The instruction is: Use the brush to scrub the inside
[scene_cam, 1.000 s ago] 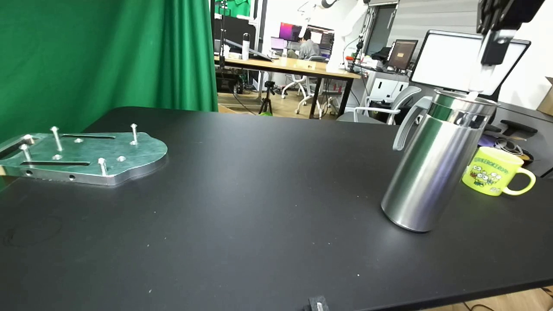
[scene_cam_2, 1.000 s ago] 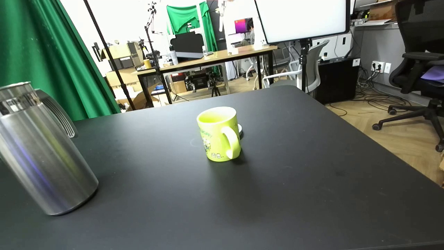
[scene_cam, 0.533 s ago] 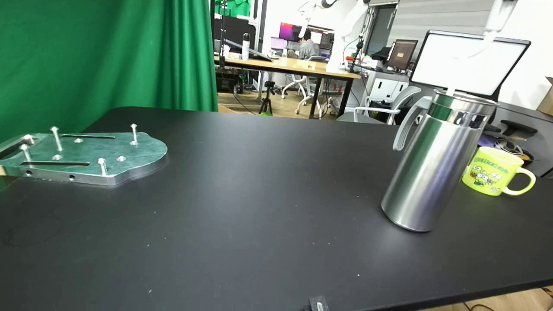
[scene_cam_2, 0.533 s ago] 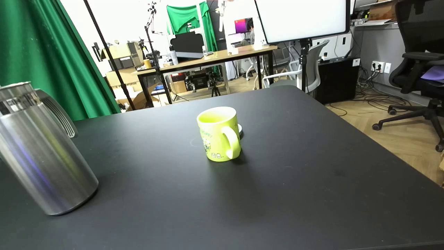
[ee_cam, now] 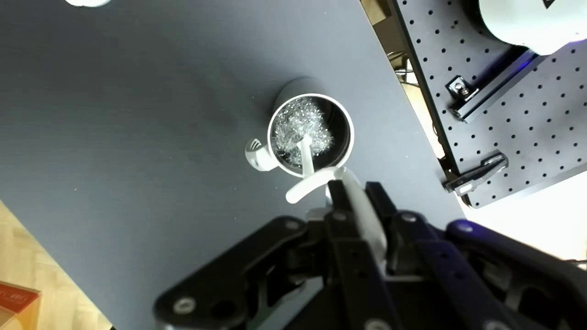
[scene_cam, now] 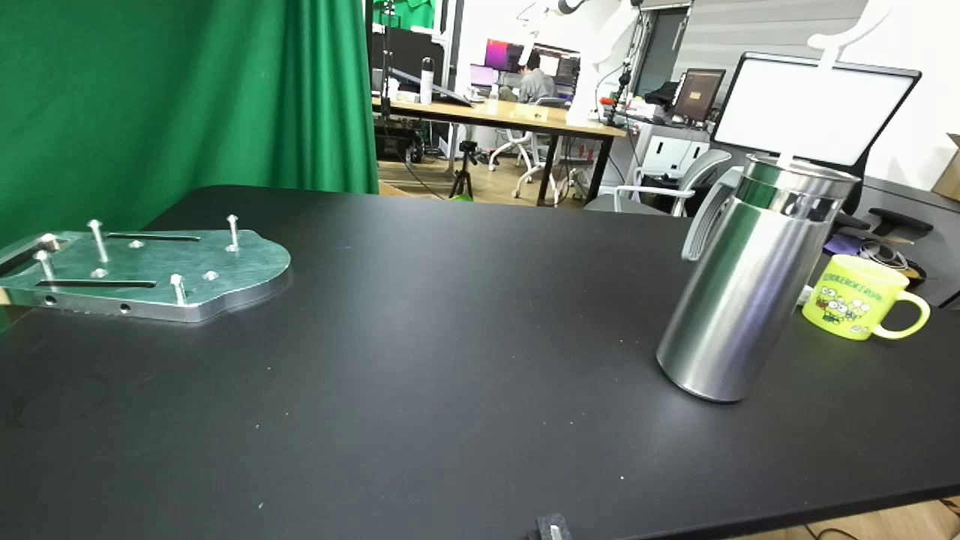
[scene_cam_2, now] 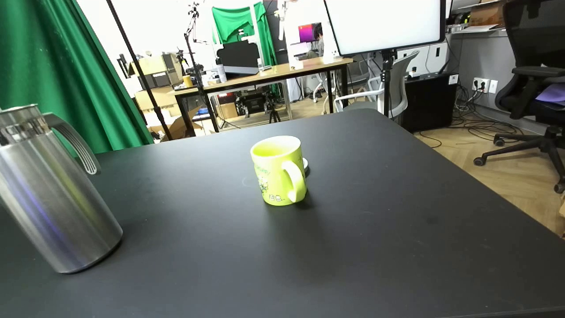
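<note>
The tall steel flask (scene_cam: pixel 750 292) stands on the black table and also shows in an exterior view (scene_cam_2: pixel 57 198). In the wrist view I look down into its open mouth (ee_cam: pixel 337 137). The brush's silvery bristle head (ee_cam: pixel 300 126) is inside, toward the handle side. Its white stem comes up over the rim to a curved white handle. In an exterior view the white brush handle (scene_cam: pixel 855 36) rises above the flask, with no bristles showing over the rim. My gripper (ee_cam: pixel 357 187) is shut on the brush handle, above and beside the mouth. The gripper is out of both exterior views.
A yellow-green mug (scene_cam: pixel 855 298) stands beside the flask, also in an exterior view (scene_cam_2: pixel 279 172), with a small white object (scene_cam_2: pixel 305 164) behind it. A metal plate with upright bolts (scene_cam: pixel 150 270) lies at the table's far left. A perforated board (ee_cam: pixel 518 137) borders the table.
My gripper has risen out of view in an exterior view, and more brush handle and stem shows above the flask. The flask has shifted slightly and its handle has turned a little.
</note>
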You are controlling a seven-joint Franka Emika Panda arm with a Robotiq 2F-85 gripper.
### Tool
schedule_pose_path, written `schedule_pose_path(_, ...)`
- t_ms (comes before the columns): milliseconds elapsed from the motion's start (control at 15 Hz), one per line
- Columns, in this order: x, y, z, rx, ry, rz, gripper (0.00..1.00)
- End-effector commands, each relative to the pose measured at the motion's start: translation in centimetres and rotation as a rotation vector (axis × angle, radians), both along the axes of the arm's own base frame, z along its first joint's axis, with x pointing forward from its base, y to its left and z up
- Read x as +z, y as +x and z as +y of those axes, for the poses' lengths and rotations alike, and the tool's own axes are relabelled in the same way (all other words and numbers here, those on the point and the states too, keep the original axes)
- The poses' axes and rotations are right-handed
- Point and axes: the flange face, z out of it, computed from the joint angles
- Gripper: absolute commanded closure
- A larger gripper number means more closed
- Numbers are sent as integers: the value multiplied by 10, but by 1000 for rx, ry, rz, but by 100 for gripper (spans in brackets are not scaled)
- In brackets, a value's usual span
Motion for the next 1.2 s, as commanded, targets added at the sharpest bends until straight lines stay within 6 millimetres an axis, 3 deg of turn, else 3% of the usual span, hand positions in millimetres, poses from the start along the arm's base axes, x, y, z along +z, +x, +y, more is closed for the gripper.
schedule_pose_path(0, -47, 11, -9, -50, 20, 68, 96)
schedule_pose_path(267, -99, 23, -17, -78, 27, 138, 96)
schedule_pose_path(467, -101, 28, -16, -78, 20, 142, 96)
schedule_pose_path(667, -64, 22, -12, -56, 10, 99, 96)
schedule_pose_path(1000, 15, 4, -4, -23, 1, 16, 96)
schedule_pose_path(1133, 34, -3, -1, -12, 11, -19, 96)
